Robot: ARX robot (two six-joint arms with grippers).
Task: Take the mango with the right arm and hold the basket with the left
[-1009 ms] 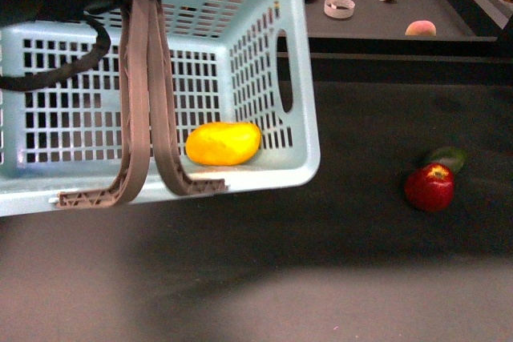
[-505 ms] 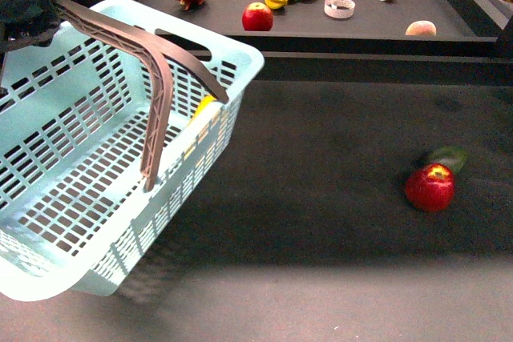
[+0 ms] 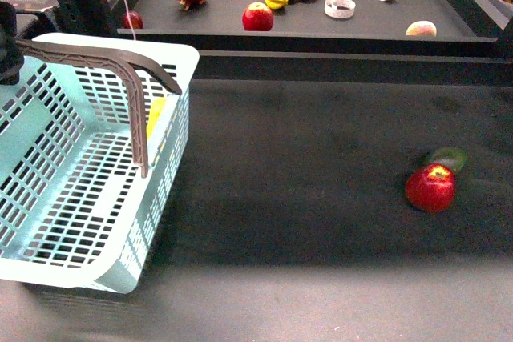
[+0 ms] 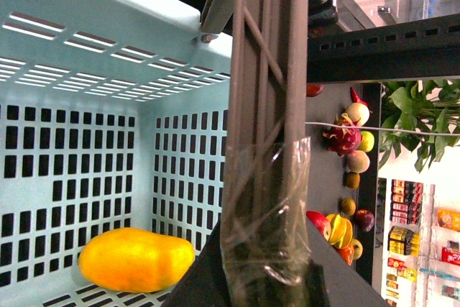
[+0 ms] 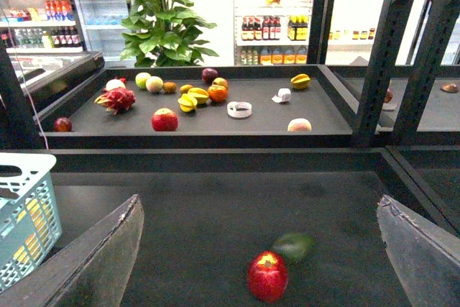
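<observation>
Step in hand: the mango [image 4: 136, 259] already lies inside the basket [image 3: 72, 222], so the picking part reads as done; the holding part is what remains in progress.
Mango location: on the basket floor against a slotted side wall; in the front view only a yellow patch [image 3: 156, 115] shows through the slots near the rim corner.
Basket location: at 9 o'clock in the front view, tilted, its open mouth turned toward the camera; whether its lower corner touches the dark table [image 3: 321, 222] cannot be told.
Left gripper: the left gripper [image 4: 269, 278] is clamped on the grey-brown handles [image 3: 132, 78]; the left wrist view shows the handle bars running straight through its grasp, with clear film wrapped around them.
Right gripper: its fingers [image 5: 108, 257] stand wide apart and hold nothing, hovering above the table.
Next move, as judged: the left arm needs to keep a steady grip and level the basket so the fruit does not roll toward the mouth; the right arm has no evident further duty.
Left wrist view only: the whole mango and the grip on the handle.
Front view only: the basket's tilt; the red apple [image 3: 430, 187] at 3 o'clock with a green object [image 3: 447, 156] just behind it shows in the right wrist view too.
Right wrist view only: the open fingers, and the fruit shelf [image 5: 215, 124] at 12 o'clock seen entire.
</observation>
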